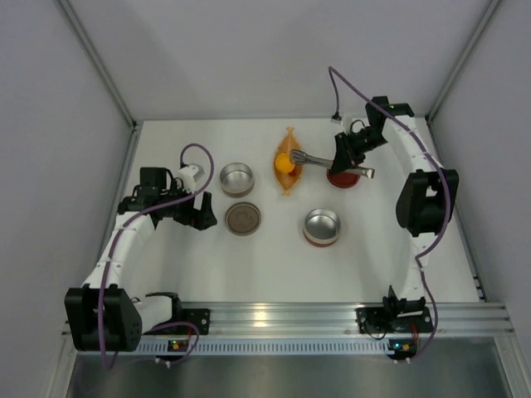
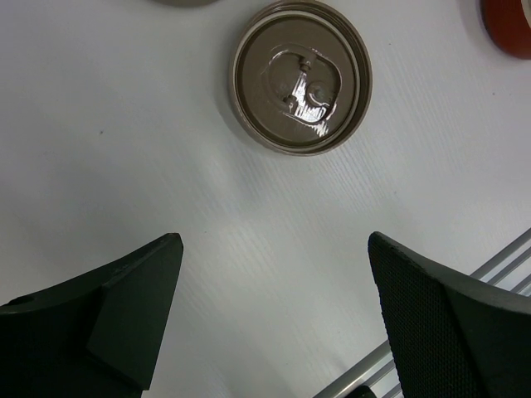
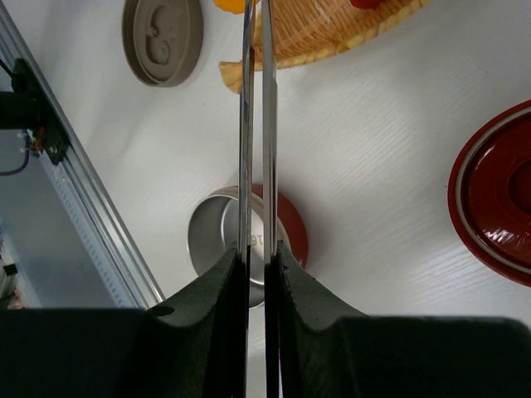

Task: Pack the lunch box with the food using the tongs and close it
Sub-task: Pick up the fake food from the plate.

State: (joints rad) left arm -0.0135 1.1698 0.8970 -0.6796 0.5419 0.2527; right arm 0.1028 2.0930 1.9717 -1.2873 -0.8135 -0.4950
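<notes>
My right gripper (image 3: pixel 257 253) is shut on the slim silver tongs (image 3: pixel 246 124), squeezing their two arms almost together. In the top view the right gripper (image 1: pixel 340 156) holds the tongs (image 1: pixel 314 157) pointing left over the orange leaf-shaped dish (image 1: pixel 288 178), tips at an orange-yellow piece of food (image 1: pixel 286 163). The right wrist view cuts off the tips, next to the orange piece (image 3: pixel 232 4) and a red piece (image 3: pixel 365 2). One open steel lunch box tin (image 1: pixel 323 225) sits on a red base, another (image 1: pixel 236 177) stands left. My left gripper (image 1: pixel 202 215) is open and empty over bare table.
A brown lid (image 2: pixel 300 76) lies flat just ahead of the left gripper (image 2: pixel 274 249). A red lid (image 1: pixel 343 177) lies under the right gripper. White walls enclose the table on three sides; an aluminium rail (image 1: pixel 332 315) runs along the near edge.
</notes>
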